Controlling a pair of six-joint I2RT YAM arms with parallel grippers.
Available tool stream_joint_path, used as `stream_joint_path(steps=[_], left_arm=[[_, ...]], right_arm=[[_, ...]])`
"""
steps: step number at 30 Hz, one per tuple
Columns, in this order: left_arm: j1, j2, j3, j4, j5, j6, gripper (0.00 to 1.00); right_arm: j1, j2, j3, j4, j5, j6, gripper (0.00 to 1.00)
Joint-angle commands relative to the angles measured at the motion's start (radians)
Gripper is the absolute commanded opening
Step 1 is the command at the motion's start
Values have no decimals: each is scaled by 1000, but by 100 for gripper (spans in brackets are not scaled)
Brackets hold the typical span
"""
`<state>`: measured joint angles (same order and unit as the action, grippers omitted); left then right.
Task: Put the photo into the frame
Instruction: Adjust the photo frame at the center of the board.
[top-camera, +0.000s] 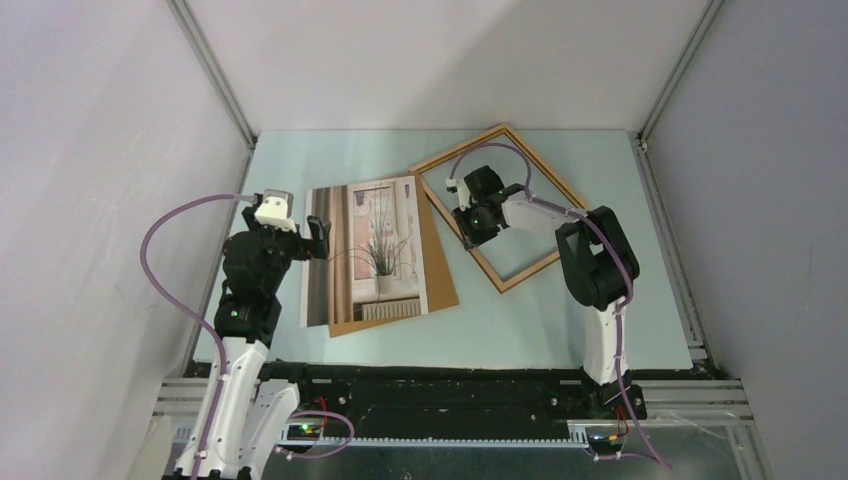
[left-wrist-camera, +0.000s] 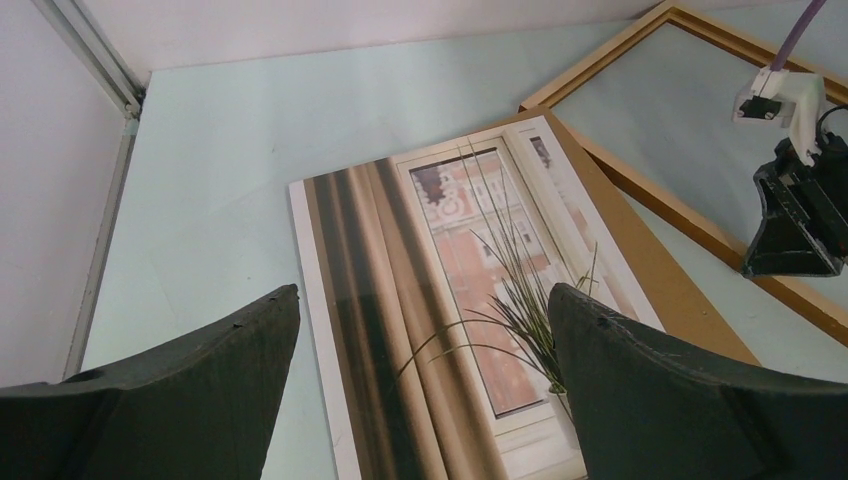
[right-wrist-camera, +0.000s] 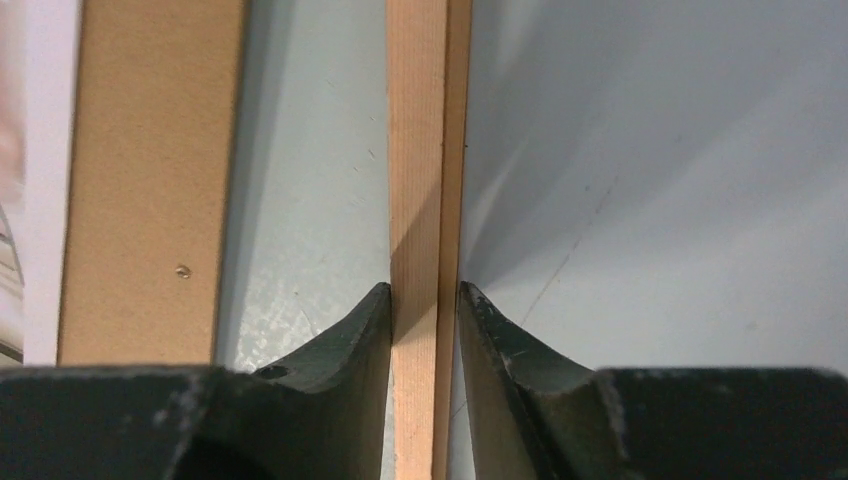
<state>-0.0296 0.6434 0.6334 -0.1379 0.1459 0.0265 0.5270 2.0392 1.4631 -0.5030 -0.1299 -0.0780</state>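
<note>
Black, matte plastic is forming the two fingers of the right gripper, and they are pinching one rail of the thin light-brown wooden rectangular picture frame, one finger on the rail's outer side and the other inside the opening. The rail is showing a fine, straight grain. This single frame is lying flat toward the far right of the pale blue-green tabletop, turned like a diamond, and the grip is falling on its near-left rail.

A narrow strip of table is showing between that rail and one plain brown flat backing board, which is smooth and dull.

One rectangular photo is lying face up on the board, outside the frame. It is a glossy print with a white border, showing a grassy potted plant on a windowsill beside grey-brown curtains. It is covering most of the board and leaving brown showing along the right and near sides.

The left gripper is hovering at the photo's left edge. Its two black fingers are standing spread wide with nothing between them but the print below.

Two white-and-black arms are rising from the near edge of the table, each trailing one purple cable.
</note>
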Motion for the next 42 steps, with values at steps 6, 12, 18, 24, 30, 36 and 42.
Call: stream_joint_path(steps=[6, 12, 18, 24, 30, 36, 42], left_arm=[[8, -9, 1, 32, 16, -1, 98], [8, -2, 3, 31, 13, 0, 98], [8, -7, 3, 31, 6, 1, 98], [8, 4, 4, 30, 5, 1, 98], [9, 10, 0, 30, 0, 7, 98], [9, 24, 2, 29, -8, 11, 98], [8, 25, 2, 30, -26, 18, 98]], right_arm=[[-117, -104, -147, 24, 20, 133, 29], [-160, -157, -239, 84, 6, 211, 25], [-203, -183, -287, 130, 3, 274, 19], [-245, -207, -333, 163, -14, 330, 18], [-260, -226, -371, 199, -49, 403, 17], [-214, -242, -393, 228, -95, 456, 19], [-149, -272, -439, 274, -129, 524, 29]])
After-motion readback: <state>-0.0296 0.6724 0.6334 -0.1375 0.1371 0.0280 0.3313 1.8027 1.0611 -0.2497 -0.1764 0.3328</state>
